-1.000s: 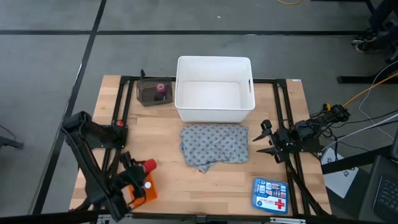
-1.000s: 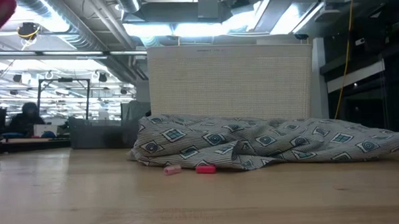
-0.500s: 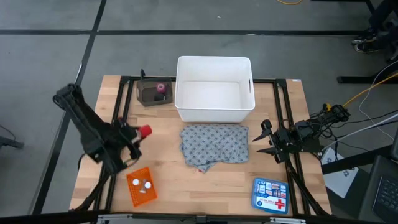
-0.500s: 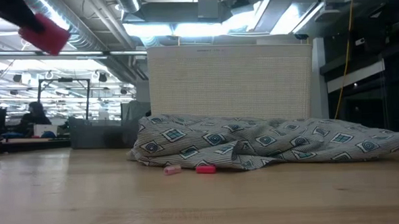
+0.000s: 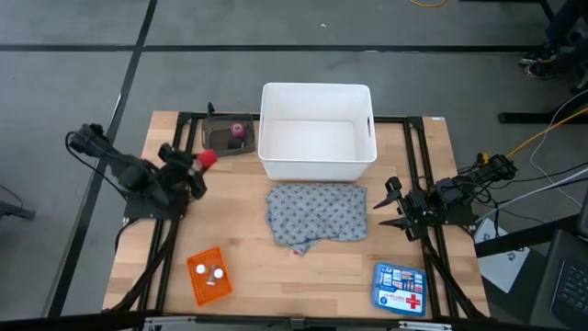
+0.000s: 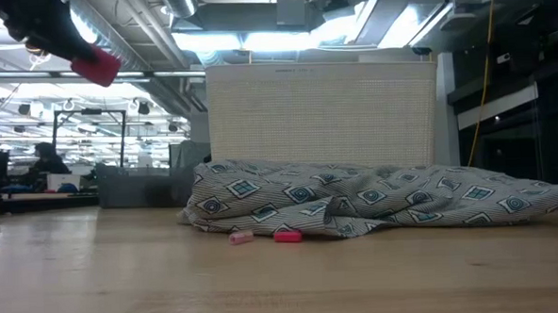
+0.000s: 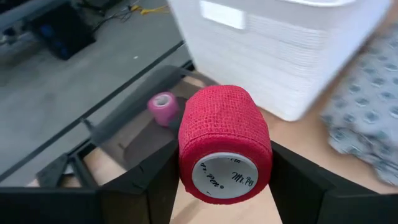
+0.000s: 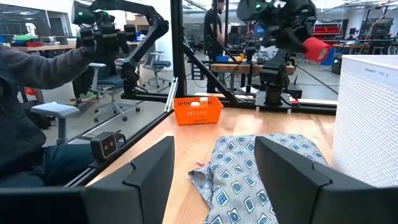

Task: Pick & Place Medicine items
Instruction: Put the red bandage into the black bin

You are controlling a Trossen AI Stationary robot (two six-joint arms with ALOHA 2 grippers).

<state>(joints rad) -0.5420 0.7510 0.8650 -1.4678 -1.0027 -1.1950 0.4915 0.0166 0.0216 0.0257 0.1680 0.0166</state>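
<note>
In the last second I have carried the red roll (image 5: 206, 159) up from beside the orange basket (image 5: 207, 277) at 7 o'clock to 10 o'clock on the table (image 5: 248, 262). It now hangs in the air just left of the white bin (image 5: 317, 131) and near the dark tray (image 5: 220, 138). My left gripper (image 5: 190, 165) is clamped on the roll, one finger on each side. I judge this to be the carry leg, with the release into the tray not yet done.

My right gripper (image 5: 392, 207) waits at 3 o'clock with its fingers spread and nothing between them.

The grey cloth (image 5: 315, 216) lies at the table's centre, just in front of the bin.

From above, two white-capped bottles (image 5: 212, 273) show inside the basket, and a blue first-aid box (image 5: 401, 288) at 5 o'clock.

Only the low view shows two small pink pieces (image 6: 263, 236) on the wood at the cloth's front edge.

My left wrist view shows the roll's white core end and a pink roll (image 7: 163, 107) in the tray.

The right wrist view shows a person's sleeve (image 8: 43, 65) beyond the table.
</note>
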